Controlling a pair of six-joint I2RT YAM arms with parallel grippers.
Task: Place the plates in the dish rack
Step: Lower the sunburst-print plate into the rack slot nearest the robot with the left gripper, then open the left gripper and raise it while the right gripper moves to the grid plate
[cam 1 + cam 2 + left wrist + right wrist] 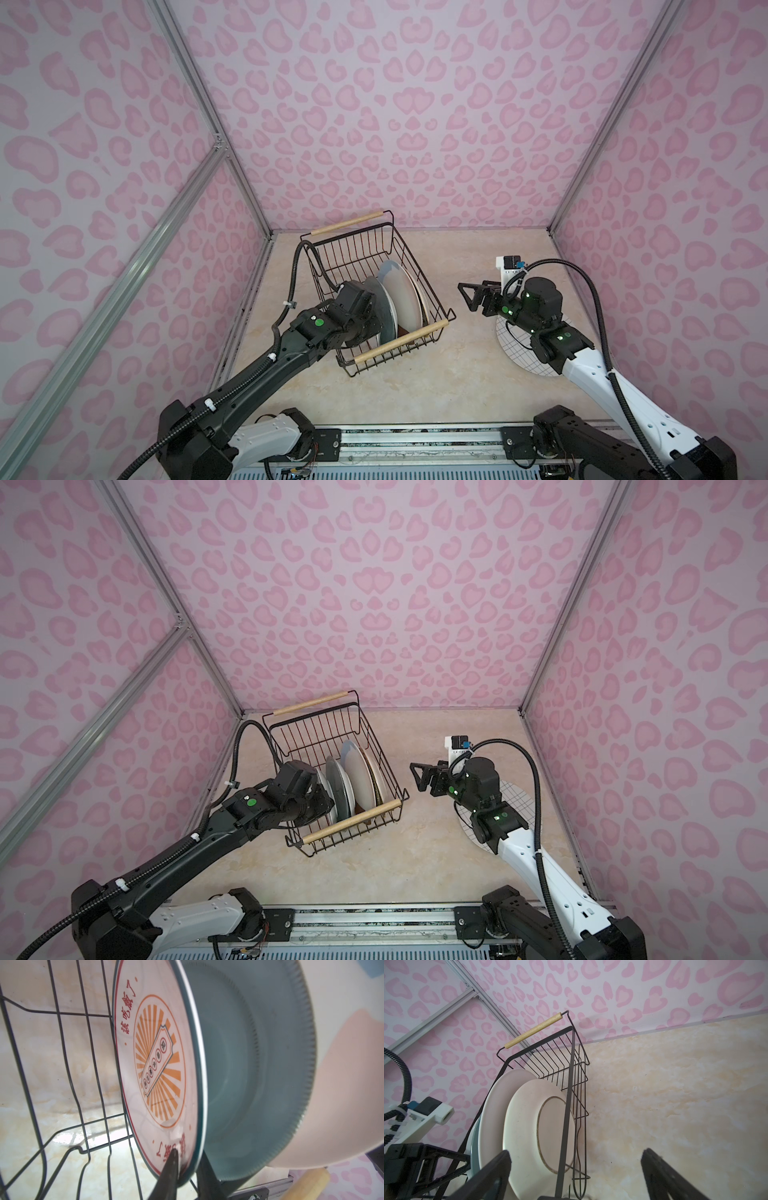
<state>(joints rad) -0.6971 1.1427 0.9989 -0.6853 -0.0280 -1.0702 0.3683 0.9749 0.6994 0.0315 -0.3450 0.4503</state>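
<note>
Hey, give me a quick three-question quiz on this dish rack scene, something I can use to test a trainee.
1. True or false: the right gripper is holding a plate.
2. Which plate's rim sits between the fingers of the left gripper? A grey-blue plate, B sunburst plate, C plain white plate.
3. Where does the grid-lined plate lie?
Key: 1 false, its jaws are open and empty. 2 B. 3 Flat on the table under the right arm, outside the dish rack.
</note>
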